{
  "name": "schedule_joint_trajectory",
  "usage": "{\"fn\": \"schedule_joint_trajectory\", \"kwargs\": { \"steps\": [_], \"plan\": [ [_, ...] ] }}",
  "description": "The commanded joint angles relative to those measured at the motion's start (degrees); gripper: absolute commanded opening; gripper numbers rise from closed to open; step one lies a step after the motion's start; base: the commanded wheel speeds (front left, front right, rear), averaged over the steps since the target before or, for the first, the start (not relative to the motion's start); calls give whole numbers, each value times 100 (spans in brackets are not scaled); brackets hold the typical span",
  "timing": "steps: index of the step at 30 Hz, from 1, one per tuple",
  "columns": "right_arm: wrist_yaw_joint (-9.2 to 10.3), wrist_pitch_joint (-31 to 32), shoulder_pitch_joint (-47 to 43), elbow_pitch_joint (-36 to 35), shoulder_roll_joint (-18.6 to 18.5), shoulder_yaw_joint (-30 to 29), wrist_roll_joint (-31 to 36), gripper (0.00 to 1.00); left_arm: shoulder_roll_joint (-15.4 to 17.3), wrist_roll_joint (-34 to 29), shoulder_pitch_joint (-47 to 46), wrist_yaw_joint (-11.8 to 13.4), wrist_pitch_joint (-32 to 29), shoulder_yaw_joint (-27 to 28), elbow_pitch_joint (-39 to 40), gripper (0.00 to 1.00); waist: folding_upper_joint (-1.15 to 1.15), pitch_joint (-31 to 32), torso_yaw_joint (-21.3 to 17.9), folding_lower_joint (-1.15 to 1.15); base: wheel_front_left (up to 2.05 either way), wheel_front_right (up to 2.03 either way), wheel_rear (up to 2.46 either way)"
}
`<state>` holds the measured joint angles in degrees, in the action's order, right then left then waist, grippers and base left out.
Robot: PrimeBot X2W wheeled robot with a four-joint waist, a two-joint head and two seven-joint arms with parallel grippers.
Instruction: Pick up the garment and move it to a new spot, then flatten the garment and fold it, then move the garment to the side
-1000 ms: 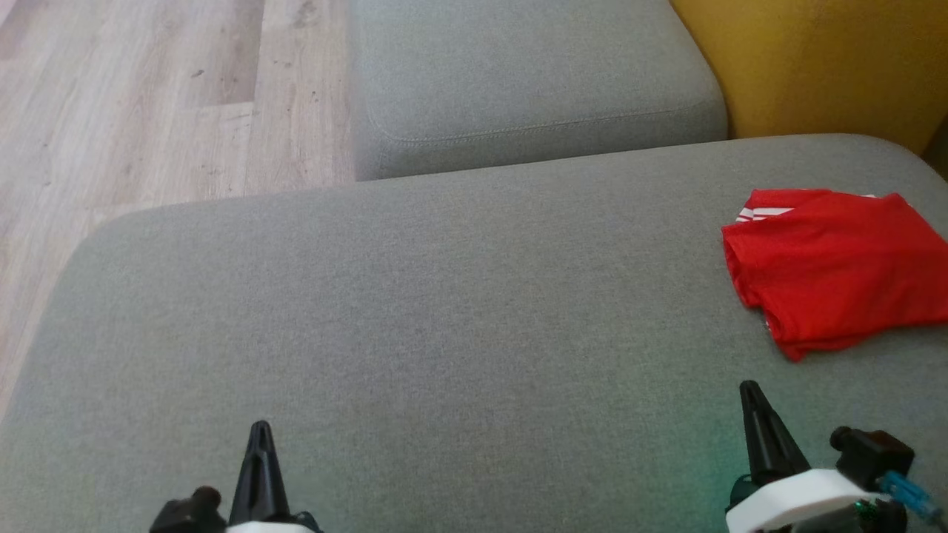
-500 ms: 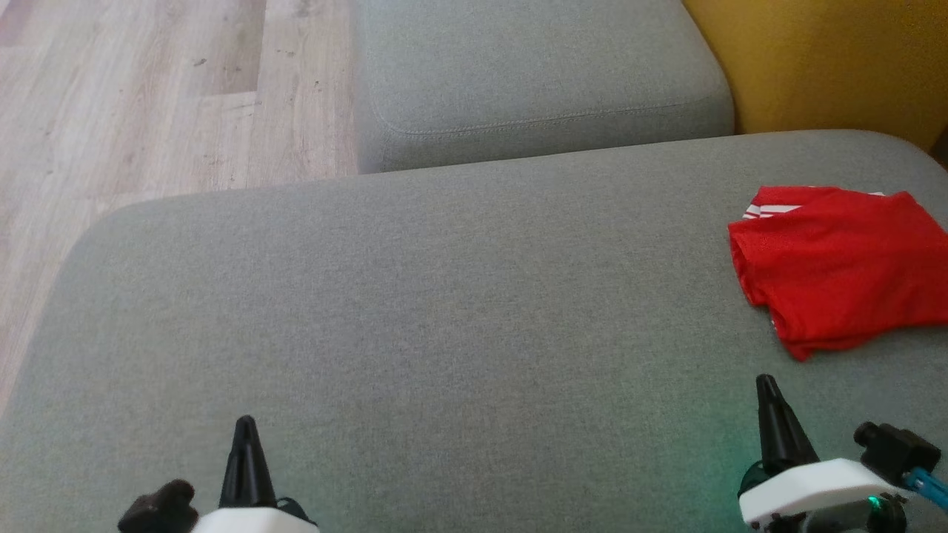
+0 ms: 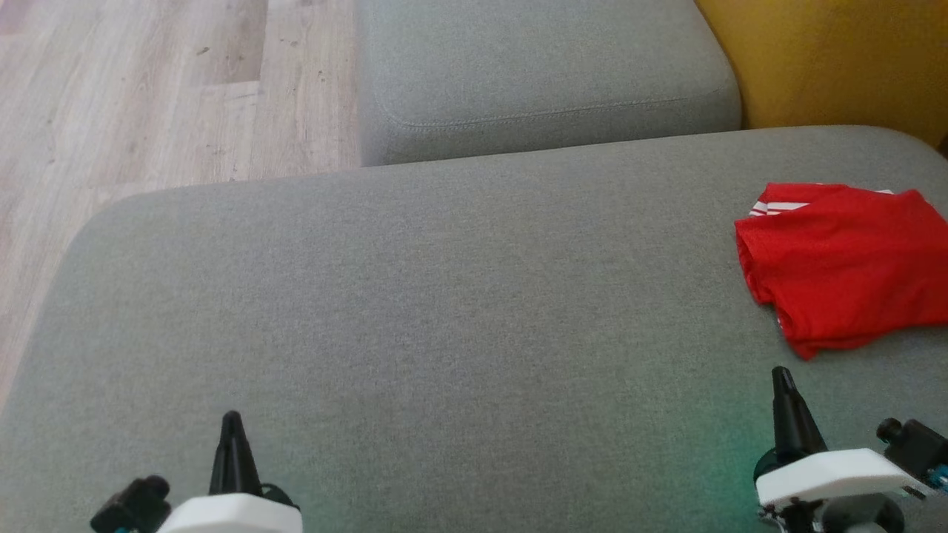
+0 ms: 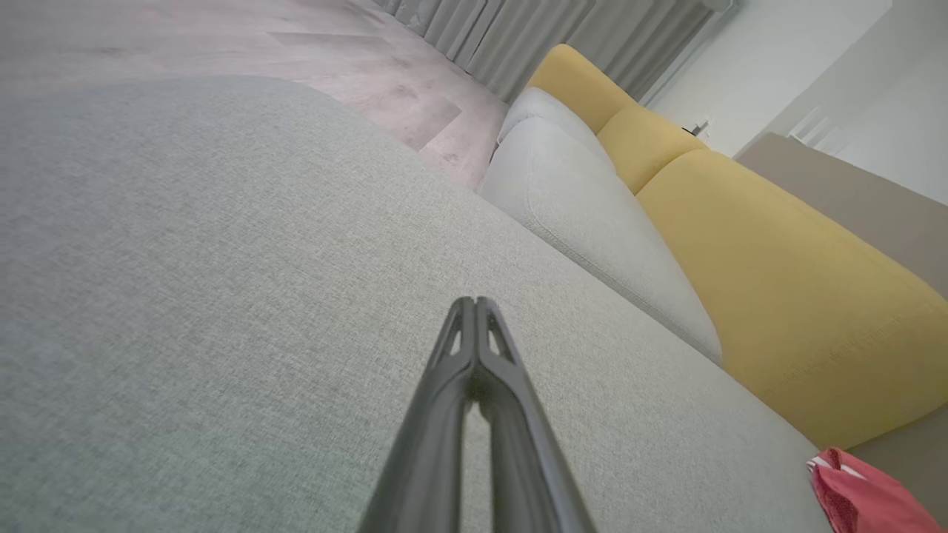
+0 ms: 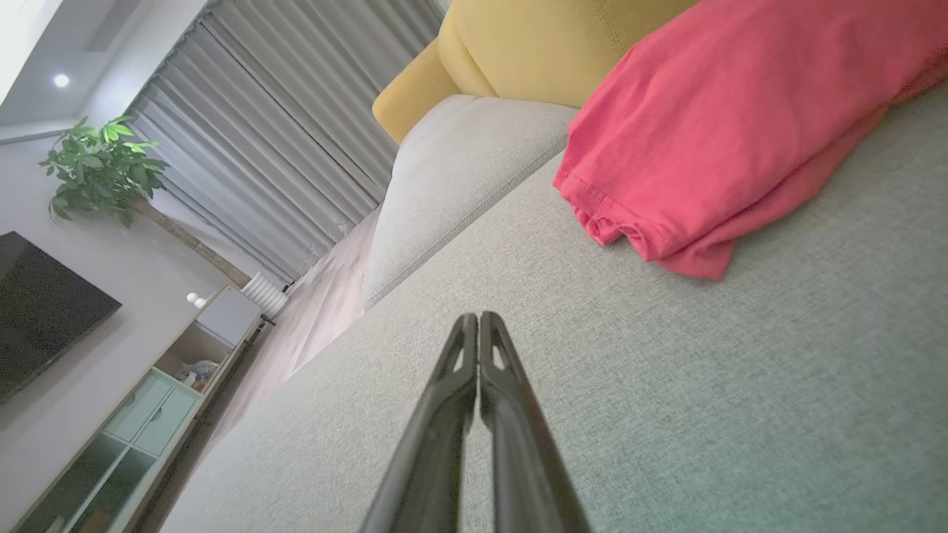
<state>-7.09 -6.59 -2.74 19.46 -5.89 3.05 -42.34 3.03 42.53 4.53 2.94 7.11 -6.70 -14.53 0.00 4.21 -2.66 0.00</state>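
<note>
The garment [image 3: 844, 266] is red with white stripes at one edge and lies folded at the far right of the grey seat cushion [image 3: 444, 296]. It also fills the upper right of the right wrist view, garment [image 5: 726, 126], and peeks in at the lower right corner of the left wrist view, garment [image 4: 863, 500]. My right gripper [image 3: 781, 374] hovers just in front of it, fingers pressed together and holding nothing, right gripper [image 5: 474, 318]. My left gripper [image 3: 231, 418] is low at the left over bare cushion, also shut and empty, left gripper [image 4: 474, 302].
A second grey cushion [image 3: 541, 74] sits behind the first. A yellow backrest [image 3: 837, 66] rises at the far right. Wooden floor [image 3: 148, 96] lies beyond the cushion's left and far edges. Curtains [image 5: 281, 141], a plant [image 5: 104, 163] and a cabinet [image 5: 148, 414] stand across the room.
The whole head picture has shifted slightly, so the camera moved. Both grippers have drifted outward and a little higher in it. The garment lies as before.
</note>
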Motion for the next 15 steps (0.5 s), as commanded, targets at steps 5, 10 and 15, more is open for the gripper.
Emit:
{"fn": "schedule_joint_trajectory", "kwargs": {
  "steps": [5,10,15],
  "plan": [
    [-17,103,398,-235,22,-76,-435,0,20,423,-394,-112,-101,240,152,0,0,-32,20,0,0,0,0],
    [-18,187,432,-256,41,-137,-747,0,20,737,-440,-176,-185,311,145,0,0,-60,37,0,0,0,0],
    [-20,270,466,-277,61,-198,-1059,0,20,1052,-486,-240,-269,382,138,0,0,-88,53,0,0,0,0]
  ]
}}
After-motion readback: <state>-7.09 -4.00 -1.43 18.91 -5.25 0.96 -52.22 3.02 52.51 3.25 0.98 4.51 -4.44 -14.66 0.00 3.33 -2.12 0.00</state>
